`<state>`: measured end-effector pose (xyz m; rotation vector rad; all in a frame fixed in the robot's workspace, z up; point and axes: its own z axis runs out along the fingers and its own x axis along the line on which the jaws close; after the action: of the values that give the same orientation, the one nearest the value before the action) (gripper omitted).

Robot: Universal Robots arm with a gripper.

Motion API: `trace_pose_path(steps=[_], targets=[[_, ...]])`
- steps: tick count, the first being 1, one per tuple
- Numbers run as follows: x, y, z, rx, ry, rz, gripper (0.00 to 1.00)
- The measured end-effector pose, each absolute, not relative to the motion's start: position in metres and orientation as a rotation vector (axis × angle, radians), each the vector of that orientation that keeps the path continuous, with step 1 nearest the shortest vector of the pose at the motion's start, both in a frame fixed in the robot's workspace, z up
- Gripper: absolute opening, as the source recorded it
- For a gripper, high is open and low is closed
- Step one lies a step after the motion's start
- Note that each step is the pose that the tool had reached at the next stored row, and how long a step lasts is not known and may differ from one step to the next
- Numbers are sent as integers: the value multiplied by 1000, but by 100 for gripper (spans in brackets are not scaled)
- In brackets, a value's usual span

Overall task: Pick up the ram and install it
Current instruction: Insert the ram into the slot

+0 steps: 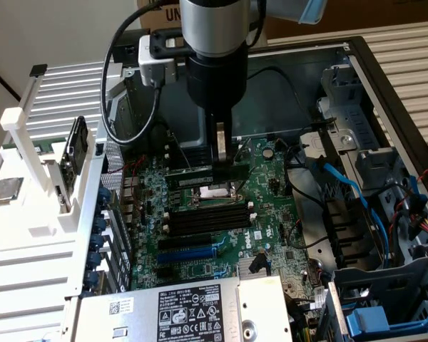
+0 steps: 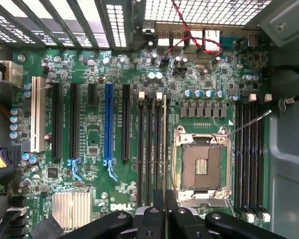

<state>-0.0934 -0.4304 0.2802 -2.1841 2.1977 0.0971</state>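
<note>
I stand by the open grey metal computer case (image 1: 385, 92) and watch the robot arm reach down into it. The black two-finger gripper (image 1: 222, 160) is pinching the ram (image 1: 196, 179), a long, thin, flat green board stick, near its middle. The fingers press on its two flat sides.

From the wrist view, the ram stands on its edge, so it looks like one thin pale line. It runs along the group of long black plastic slots with white end clips (image 2: 145, 149). It is on the side of that group nearest the square silver chip socket (image 2: 202, 167) on the big green main board (image 2: 92, 124). I cannot tell if the stick touches its slot or hangs just above it.

I think the job right now is setting the stick into that slot. To do it well, the stick should stand straight up, not lean. It should match the slot from end to end. The push should go straight down and be the same at both ends. It should be gentle too, because a thin board like this can bend.
</note>
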Motion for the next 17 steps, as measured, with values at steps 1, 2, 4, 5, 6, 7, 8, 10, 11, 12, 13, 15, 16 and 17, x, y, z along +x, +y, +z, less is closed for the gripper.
trace_pose_path(steps=[1,2,4,5,6,7,8,10,11,12,13,15,16,17], targets=[[-93,-433,278,-2185,2197,97,13],[-93,-436,277,-2187,2195,97,13],[-92,-438,271,-2190,2192,97,13],[-92,-439,269,-2191,2191,97,13],[-92,-439,268,-2192,2190,97,13],[-91,-441,264,-2196,2186,97,13],[-91,-442,263,-2197,2185,97,13],[-91,-444,261,-2200,2183,97,13],[-91,-445,260,-2200,2182,98,13],[-91,-446,259,-2201,2182,98,13],[-91,-446,258,-2201,2182,98,13],[-91,-447,256,-2201,2182,98,13],[-91,-447,255,-2201,2182,98,13],[-91,-447,253,-2201,2182,97,13]])
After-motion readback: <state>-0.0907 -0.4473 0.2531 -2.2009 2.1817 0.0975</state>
